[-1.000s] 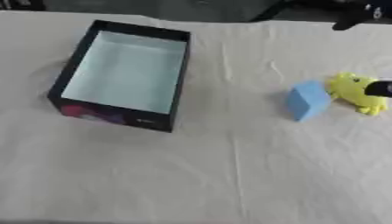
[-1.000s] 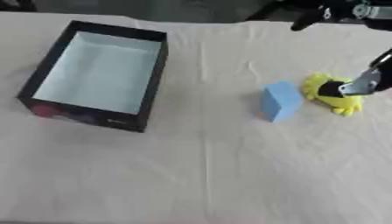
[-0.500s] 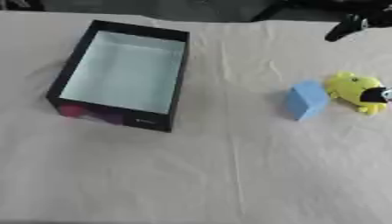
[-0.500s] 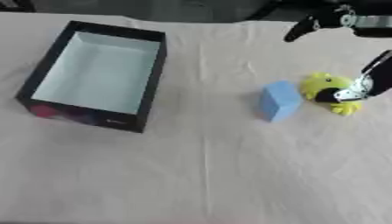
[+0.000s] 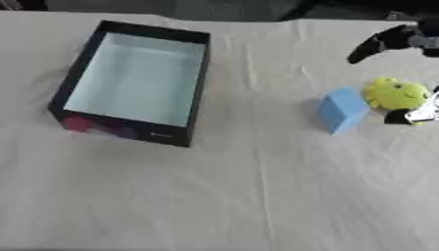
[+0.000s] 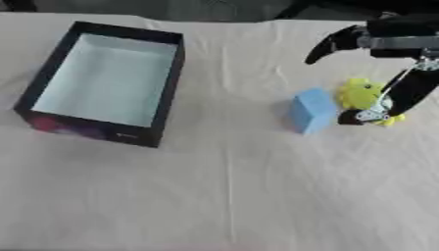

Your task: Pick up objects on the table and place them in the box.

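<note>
Right eye view showed your right hand [image 6: 387, 73] open at the right edge, one finger touching the yellow toy [image 6: 361, 94]; blue block [image 6: 311, 111] just left, box [image 6: 168, 83] upper left.

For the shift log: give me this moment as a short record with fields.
box: black box with pale inside, left on the table, nothing in it
blue item: blue block right of the box, on the cloth
yellow item: yellow toy beside the block, at its right
right hand: right hand over the toy, fingers spread, one fingertip at the toy's near side
left hand: not in view
in box so far: nothing
</note>
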Controlling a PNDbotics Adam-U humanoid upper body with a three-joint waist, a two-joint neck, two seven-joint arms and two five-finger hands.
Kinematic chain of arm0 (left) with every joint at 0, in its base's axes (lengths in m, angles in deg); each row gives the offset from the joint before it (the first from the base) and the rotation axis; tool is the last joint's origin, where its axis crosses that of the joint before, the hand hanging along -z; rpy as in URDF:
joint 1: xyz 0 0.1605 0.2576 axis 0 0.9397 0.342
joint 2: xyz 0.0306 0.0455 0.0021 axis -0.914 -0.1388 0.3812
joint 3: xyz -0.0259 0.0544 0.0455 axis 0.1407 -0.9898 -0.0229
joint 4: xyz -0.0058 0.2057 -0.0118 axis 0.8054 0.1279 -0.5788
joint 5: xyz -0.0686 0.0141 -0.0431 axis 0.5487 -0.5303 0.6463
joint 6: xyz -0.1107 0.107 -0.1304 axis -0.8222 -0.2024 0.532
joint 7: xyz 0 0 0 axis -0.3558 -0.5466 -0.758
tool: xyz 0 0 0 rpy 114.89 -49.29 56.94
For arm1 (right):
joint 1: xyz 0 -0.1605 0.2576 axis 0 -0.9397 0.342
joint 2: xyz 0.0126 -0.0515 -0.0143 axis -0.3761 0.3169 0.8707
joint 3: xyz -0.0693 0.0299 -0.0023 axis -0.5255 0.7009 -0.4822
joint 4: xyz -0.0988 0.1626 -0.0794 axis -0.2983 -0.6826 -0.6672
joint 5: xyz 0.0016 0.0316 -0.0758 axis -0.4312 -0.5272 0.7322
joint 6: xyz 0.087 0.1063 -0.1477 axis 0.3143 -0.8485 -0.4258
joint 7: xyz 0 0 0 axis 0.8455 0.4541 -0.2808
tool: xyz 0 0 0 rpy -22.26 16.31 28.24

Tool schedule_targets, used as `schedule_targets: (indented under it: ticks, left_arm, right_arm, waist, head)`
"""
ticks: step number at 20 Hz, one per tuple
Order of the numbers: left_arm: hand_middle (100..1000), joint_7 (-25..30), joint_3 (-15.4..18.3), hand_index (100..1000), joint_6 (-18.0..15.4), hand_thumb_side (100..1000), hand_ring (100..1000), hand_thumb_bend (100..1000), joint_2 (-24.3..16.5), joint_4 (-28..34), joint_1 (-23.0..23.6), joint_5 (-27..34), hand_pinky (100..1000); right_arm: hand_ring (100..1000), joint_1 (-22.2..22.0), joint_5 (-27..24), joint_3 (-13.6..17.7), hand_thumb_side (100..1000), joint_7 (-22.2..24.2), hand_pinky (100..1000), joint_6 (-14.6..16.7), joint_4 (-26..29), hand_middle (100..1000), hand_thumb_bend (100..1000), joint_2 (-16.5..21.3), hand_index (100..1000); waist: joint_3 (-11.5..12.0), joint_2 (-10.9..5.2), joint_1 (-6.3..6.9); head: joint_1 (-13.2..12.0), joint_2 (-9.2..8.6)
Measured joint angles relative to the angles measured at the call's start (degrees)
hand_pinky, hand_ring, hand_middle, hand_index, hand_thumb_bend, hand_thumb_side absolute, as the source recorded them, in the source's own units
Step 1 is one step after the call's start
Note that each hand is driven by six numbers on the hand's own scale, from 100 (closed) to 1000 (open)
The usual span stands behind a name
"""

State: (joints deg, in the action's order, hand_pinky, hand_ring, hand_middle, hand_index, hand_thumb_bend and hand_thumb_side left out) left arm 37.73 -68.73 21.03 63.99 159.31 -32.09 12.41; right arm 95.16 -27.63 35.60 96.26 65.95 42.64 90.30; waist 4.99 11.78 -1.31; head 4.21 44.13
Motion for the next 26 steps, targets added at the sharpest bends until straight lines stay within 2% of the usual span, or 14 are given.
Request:
schedule_targets:
  ticks: [6,26]
  left_arm:
    - [792,0.0,0.0,841,0.0,703,670,430,0.0,0.0,-0.1,0.0,794]
    - [793,0.5,0.0,836,0.0,706,668,423,0.6,-0.3,-0.9,0.0,795]
  right_arm:
    - [954,0.8,2.6,-1.2,276,0.0,978,0.4,-3.3,873,468,-1.6,891]
    - [954,3.7,9.4,-3.6,314,-2.4,975,1.9,-10.0,879,482,-4.4,911]
  waist:
    - [0.1,0.59,0.26]
    - [1.1,2.98,0.79]
  head:
    - [0.6,0.01]
    - [1.7,0.01]
